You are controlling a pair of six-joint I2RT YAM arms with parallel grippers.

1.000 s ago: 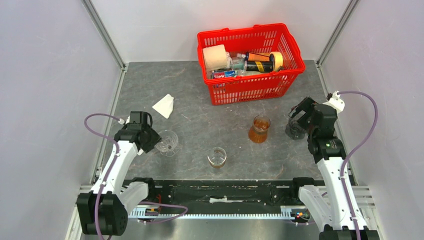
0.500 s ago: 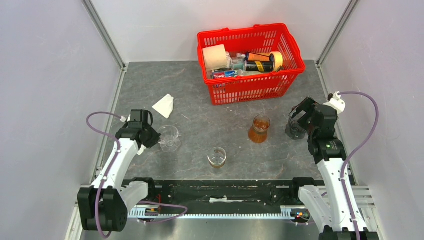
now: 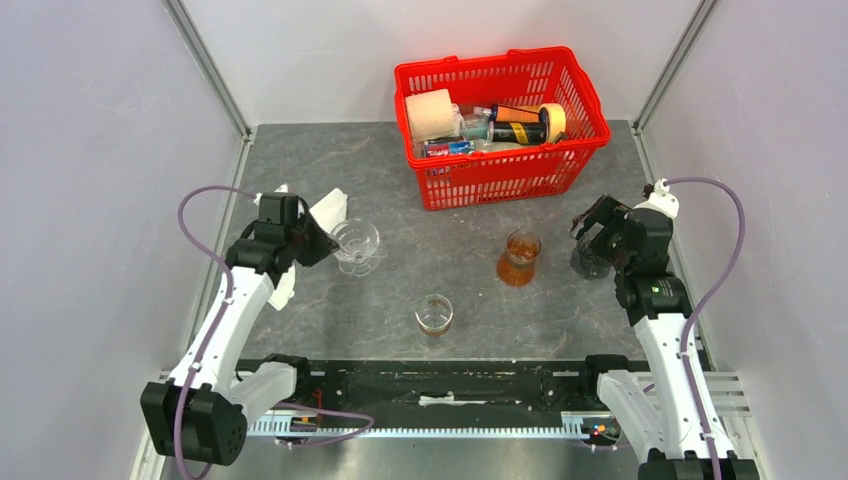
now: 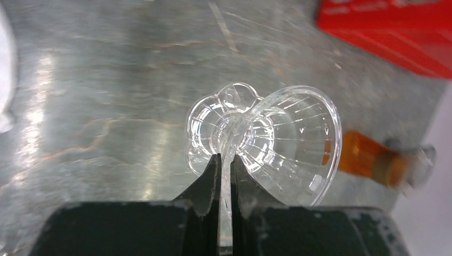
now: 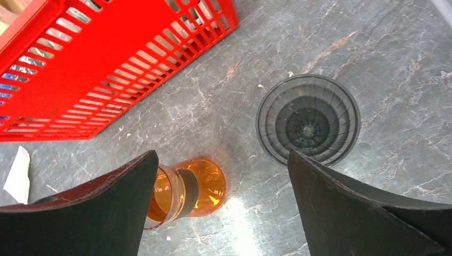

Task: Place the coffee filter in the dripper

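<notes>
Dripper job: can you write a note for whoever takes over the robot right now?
Left pincer: shut on the wall of the clear ribbed glass cone dripper, which is tilted.
Right pincer: open, holding nothing, near the dark smoky-grey ribbed cup.
White folded paper coffee filter: on the grey marbled table, close to the left pincer.
Done: dripper gripped.
To do: put the filter in the dripper.
</notes>
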